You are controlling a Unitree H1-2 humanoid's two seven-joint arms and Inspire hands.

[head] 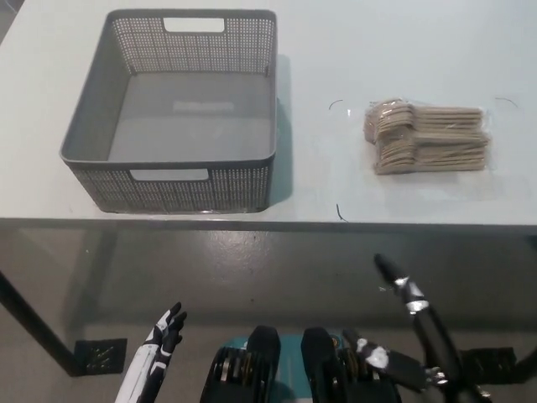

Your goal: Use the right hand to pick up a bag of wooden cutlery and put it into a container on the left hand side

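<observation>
Table (403, 50); cutlery bag (428, 138) right of basket (168, 189)

Desk (403, 34): one, pale blue-white top, matt and smooth, filling the upper half of the head view. Light even and soft, with faint shadows only.
Front edge (419, 224): thin and straight, grey, running across the full width.
Floor (252, 269): grey-green, smooth, slightly glossy, with dim blurred reflections below the desk edge.
Desk leg (29, 323): dark, slim, slanting across the lower left.
Floor plate (99, 354): dark, square, just beside the leg's foot.
Second dark plate (495, 361): lower right, partly hidden.
</observation>
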